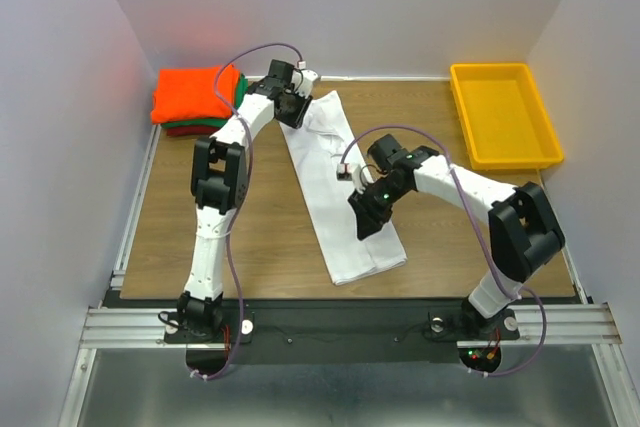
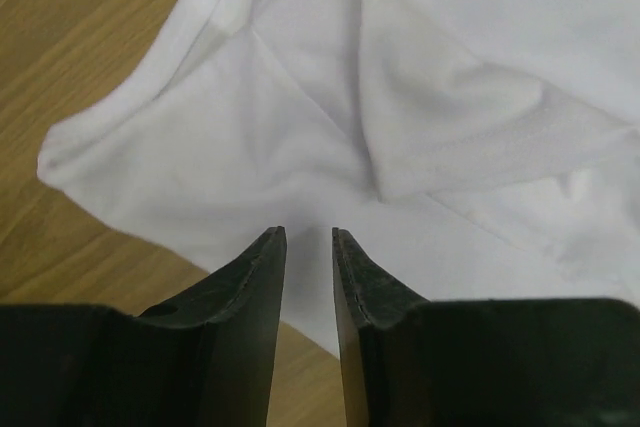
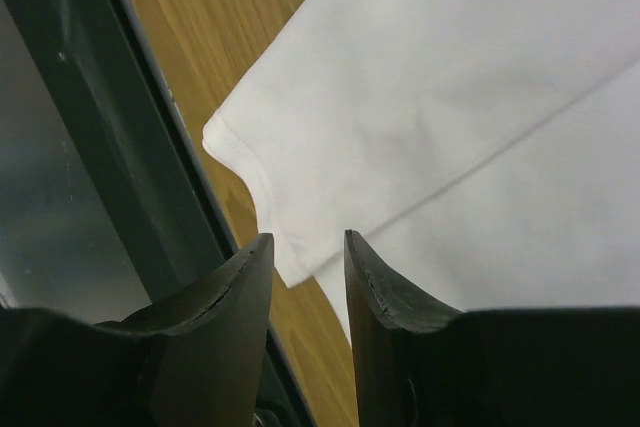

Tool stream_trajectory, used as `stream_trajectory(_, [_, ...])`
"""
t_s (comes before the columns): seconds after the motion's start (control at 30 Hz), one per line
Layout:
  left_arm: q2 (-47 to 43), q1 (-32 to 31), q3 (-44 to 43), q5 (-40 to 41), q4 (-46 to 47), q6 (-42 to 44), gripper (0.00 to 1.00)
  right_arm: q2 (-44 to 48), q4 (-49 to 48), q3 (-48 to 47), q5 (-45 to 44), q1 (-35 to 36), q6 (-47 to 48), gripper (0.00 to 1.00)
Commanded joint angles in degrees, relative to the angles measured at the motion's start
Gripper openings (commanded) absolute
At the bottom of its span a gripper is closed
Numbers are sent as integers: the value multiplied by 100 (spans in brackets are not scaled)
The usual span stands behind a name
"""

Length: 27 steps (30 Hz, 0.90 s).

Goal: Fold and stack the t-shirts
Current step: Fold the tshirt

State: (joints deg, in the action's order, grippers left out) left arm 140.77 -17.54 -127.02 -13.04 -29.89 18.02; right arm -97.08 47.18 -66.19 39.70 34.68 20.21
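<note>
Here the white shirt lies flat on the table; left fingers slightly apart, empty, its folds just ahead of their tips; right fingers likewise, hem corner just beyond

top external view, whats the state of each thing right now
white t-shirt, folded lengthwise into a long strip, flat on the table
folded stack, orange on top, green and dark red edges under it, back left corner
yellow tray, upright, empty
left hand, slightly open over the shirt's far end, holding nothing
right hand, slightly open over the shirt's near end, holding nothing
</note>
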Motion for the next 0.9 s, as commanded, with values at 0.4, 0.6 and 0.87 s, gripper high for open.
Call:
stream_trajectory(0.4, [-1887,-74,2524,-1605,475,-870,34,-118,-1246,616,-842,-409,-324,33])
stream_trajectory(0.6, [-1413,-153,2428,-1720,361,-809,31,-346,-1711,1003,-114,-400,-763,33])
stream_trajectory(0.87, [-393,-153,1392,-1315,54,-590,30,-1059,-2283,556,862,-356,-1423,38])
